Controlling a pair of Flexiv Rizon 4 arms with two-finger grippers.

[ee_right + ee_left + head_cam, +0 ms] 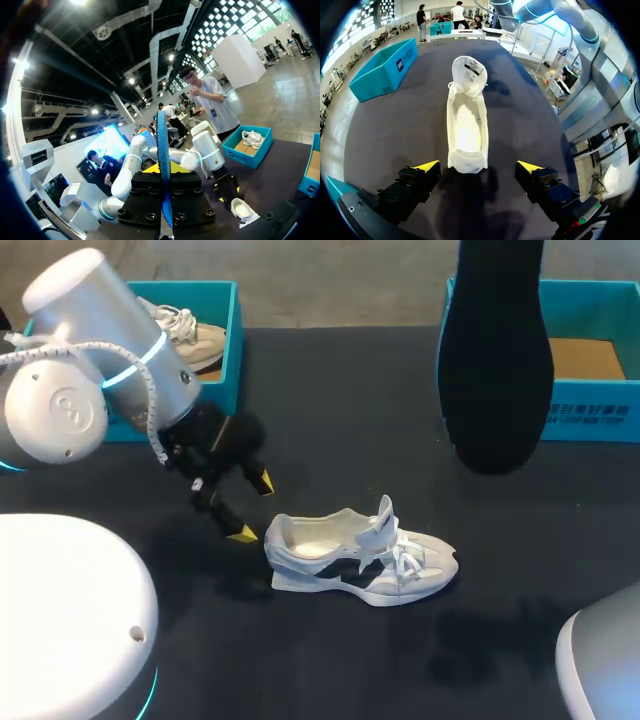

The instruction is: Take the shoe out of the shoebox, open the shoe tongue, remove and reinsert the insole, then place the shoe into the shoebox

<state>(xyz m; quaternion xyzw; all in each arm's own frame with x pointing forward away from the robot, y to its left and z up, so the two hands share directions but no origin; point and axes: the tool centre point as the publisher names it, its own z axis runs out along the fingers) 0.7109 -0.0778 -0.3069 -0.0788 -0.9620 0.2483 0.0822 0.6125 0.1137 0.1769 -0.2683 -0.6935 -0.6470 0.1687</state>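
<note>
white shoe [360,560] | left end effector [252,508] released at heel | right end effector [163,167] grasping flat dark insole [495,350]

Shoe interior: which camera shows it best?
Left wrist view: it looks straight into the open shoe, just ahead of the open left gripper. Head view shows it side-on; right wrist view shows it small and distant.

White-and-navy shoe [360,562], black insole [495,360], teal shoebox [592,418]
</note>
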